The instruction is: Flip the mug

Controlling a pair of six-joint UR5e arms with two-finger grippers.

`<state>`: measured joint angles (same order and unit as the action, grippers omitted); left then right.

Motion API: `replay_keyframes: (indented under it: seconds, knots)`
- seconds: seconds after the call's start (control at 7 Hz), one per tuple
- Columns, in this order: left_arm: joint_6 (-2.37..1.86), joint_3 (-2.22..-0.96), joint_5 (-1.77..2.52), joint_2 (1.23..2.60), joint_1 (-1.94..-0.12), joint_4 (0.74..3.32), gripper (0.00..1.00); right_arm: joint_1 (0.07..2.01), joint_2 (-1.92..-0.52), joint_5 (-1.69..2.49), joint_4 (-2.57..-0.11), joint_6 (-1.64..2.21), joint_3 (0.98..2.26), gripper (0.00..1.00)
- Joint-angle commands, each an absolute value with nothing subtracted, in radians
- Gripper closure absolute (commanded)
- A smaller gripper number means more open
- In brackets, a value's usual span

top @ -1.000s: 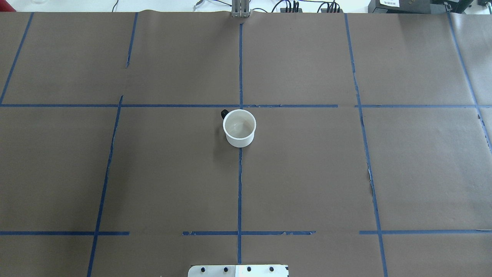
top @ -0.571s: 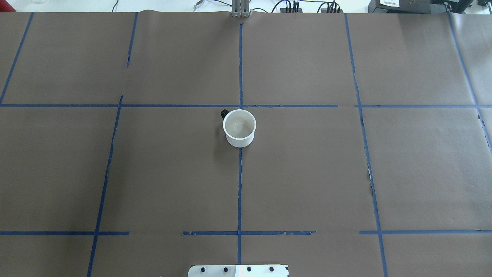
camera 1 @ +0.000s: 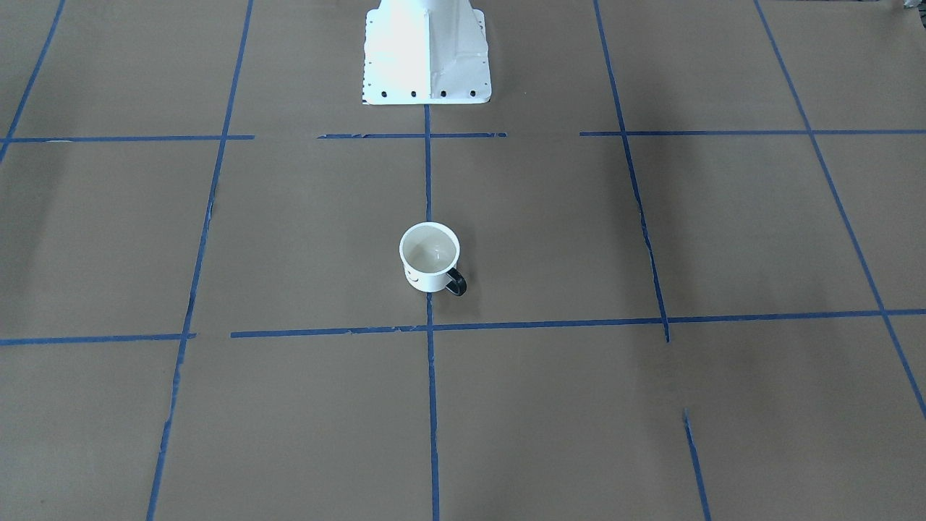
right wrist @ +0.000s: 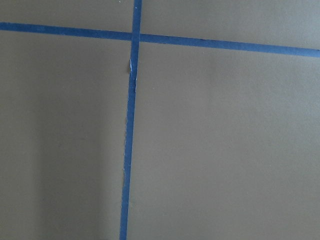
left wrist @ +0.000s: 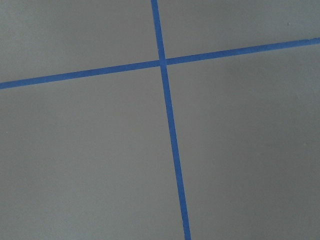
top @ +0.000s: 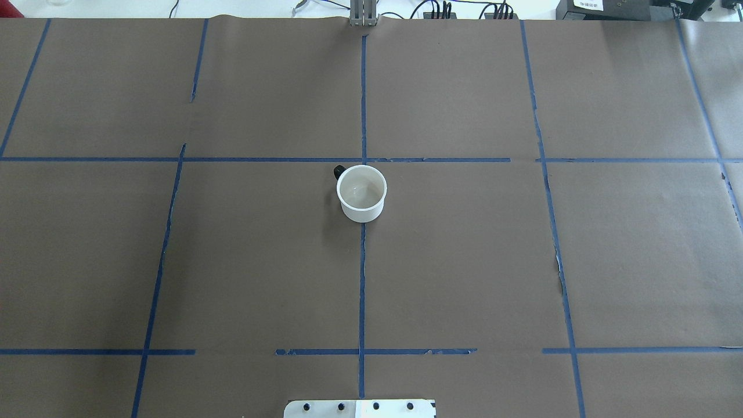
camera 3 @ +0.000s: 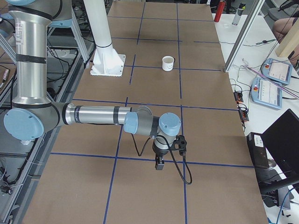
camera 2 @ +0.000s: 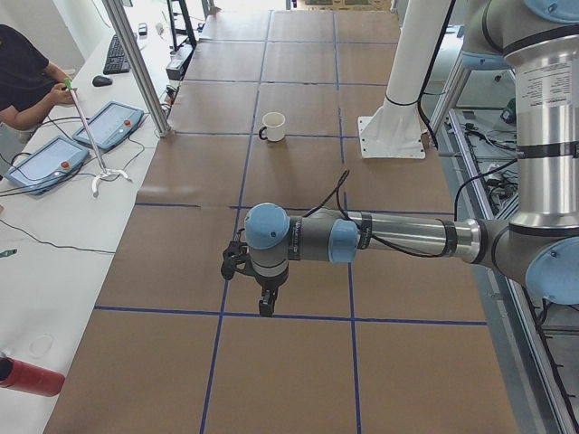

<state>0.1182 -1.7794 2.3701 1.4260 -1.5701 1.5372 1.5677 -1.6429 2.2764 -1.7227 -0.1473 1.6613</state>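
Note:
The white mug (top: 361, 193) stands upright, mouth up, near the table's middle on a blue tape line. Its black handle (top: 338, 171) points away from the robot and to its left. It also shows in the front-facing view (camera 1: 430, 257), with a bit of the smiley on its side. My left gripper (camera 2: 264, 306) shows only in the exterior left view, high over the paper and far from the mug (camera 2: 272, 126). My right gripper (camera 3: 160, 163) shows only in the exterior right view, far from the mug (camera 3: 168, 63). I cannot tell whether either is open or shut.
Brown paper with a blue tape grid covers the table (top: 464, 261). The robot's white base (camera 1: 427, 51) stands at the near edge. Teach pendants (camera 2: 81, 140), a metal pole (camera 2: 136, 68) and an operator (camera 2: 27, 72) are on the far side. Both wrist views show only paper and tape.

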Motion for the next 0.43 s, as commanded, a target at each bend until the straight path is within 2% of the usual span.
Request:
replay_keyframes:
  seconds: [0.0, 0.29]
  knots:
    - [0.120, -1.772, 2.370, 1.428, -1.597, 1.520, 0.00, 1.568, -1.643, 2.276, -1.723, -0.147, 1.661, 0.00]
    - [0.120, -1.784, 2.372, 1.430, -1.687, 1.520, 0.00, 1.568, -1.643, 2.276, -1.723, -0.147, 1.661, 0.00]
